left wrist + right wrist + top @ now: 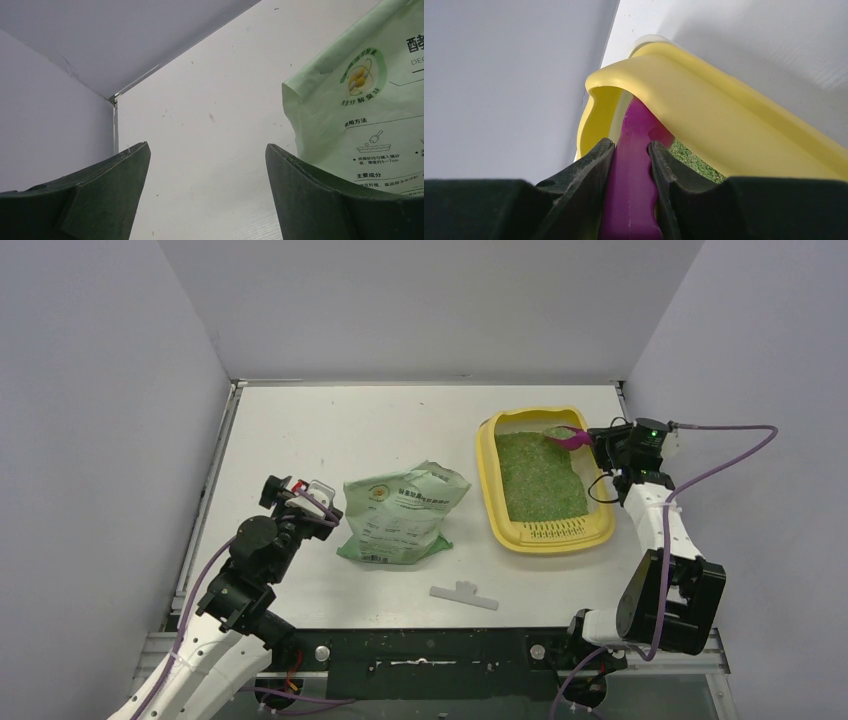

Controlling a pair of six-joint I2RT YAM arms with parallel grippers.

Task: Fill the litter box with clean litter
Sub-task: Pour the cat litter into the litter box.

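You see the table [300, 430] with the yellow box [548, 536] at its right: rounded, wide-rimmed, grille strip at the near end. Fine bright-green litter [535, 475] covers its floor. The bag [402, 512] lies mid-table. Your right gripper [631, 145] pinches the magenta scoop [572, 438] over the box's far right corner. Your left gripper [207, 150] stands wide, empty, beside the bag.

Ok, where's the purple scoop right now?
The scoop is on the table's right side in the top view, clamped in the right gripper, its bowl over the far end of the litter box above the clean litter.
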